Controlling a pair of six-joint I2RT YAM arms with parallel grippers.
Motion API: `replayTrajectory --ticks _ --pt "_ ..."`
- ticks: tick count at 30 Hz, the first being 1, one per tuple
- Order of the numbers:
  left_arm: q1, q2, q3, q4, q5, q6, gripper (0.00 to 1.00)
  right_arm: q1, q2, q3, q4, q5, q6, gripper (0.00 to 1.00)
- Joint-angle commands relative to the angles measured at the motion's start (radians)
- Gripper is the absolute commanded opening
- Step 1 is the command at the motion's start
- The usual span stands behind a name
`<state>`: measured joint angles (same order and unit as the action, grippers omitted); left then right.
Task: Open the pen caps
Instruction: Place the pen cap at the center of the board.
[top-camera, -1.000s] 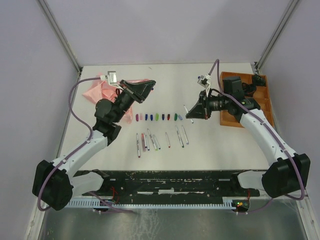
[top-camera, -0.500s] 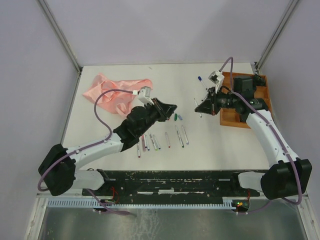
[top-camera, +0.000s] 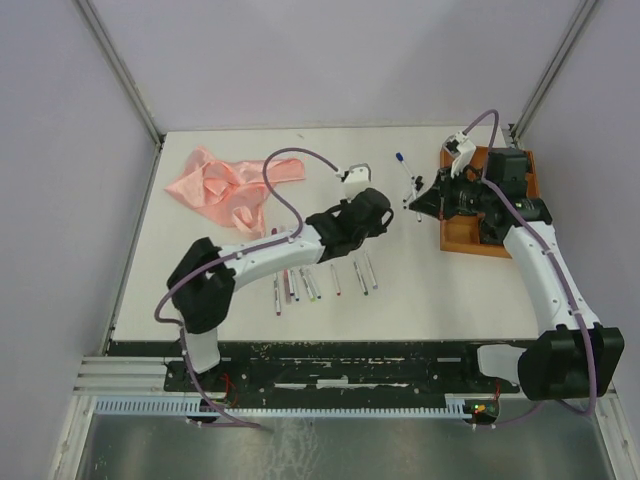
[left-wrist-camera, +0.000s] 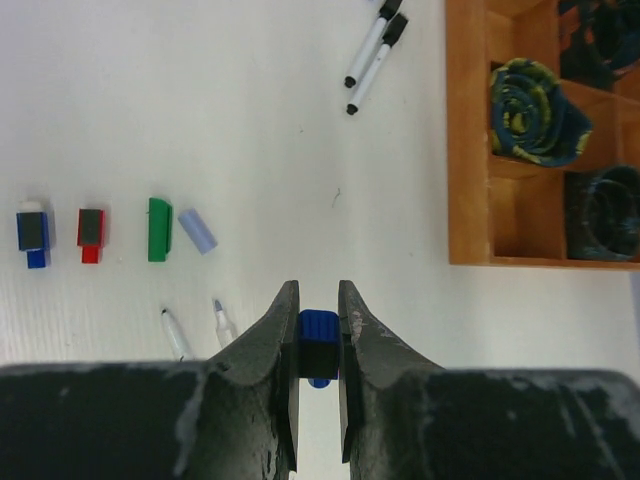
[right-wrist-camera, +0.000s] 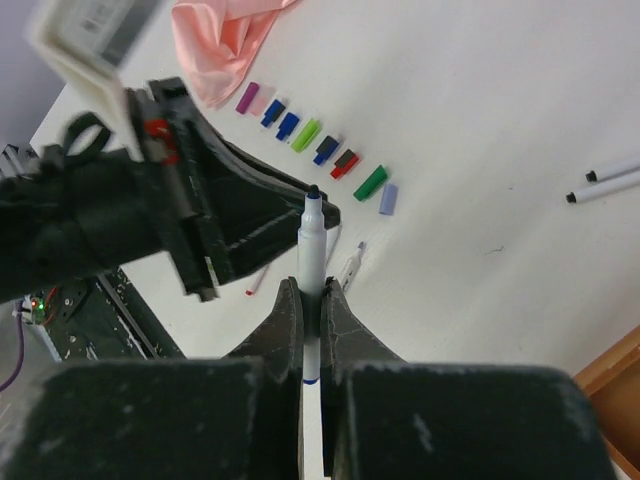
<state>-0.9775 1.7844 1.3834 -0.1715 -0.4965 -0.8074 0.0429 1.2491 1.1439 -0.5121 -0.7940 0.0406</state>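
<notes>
Blue pen cap (left-wrist-camera: 319, 340) clamped in left tool (left-wrist-camera: 318, 305), near wooden tray (left-wrist-camera: 465, 150). Right tool (right-wrist-camera: 311, 295) grips uncapped pen (right-wrist-camera: 311, 235).

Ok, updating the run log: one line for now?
left gripper: shut on blue cap | right gripper: shut on uncapped pen

We list one white table (top-camera: 250, 300) bearing a pink cloth (top-camera: 222, 185), a row of pen caps (left-wrist-camera: 159, 229), loose pens (left-wrist-camera: 368, 45) and a wooden tray (left-wrist-camera: 466, 150).

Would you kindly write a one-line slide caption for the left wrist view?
Left gripper pinching a blue cap, with loose caps lined up on the table and a wooden tray nearby.
</notes>
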Motion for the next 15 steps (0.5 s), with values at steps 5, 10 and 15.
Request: replayTrajectory --ticks 5,10,15 --pt "-0.006 0.306 0.368 -0.374 -0.074 0.007 0.03 -0.059 -0.061 0.002 0.067 0.039 0.044 0.0" --pt "-0.005 0.409 0.474 -0.394 -0.074 0.036 0.03 -0.097 -0.068 -0.003 0.074 0.031 0.06 0.0" --pt "-0.004 0.503 0.578 -0.443 -0.073 0.043 0.03 -0.122 -0.069 -0.007 0.081 0.014 0.072 0.0"
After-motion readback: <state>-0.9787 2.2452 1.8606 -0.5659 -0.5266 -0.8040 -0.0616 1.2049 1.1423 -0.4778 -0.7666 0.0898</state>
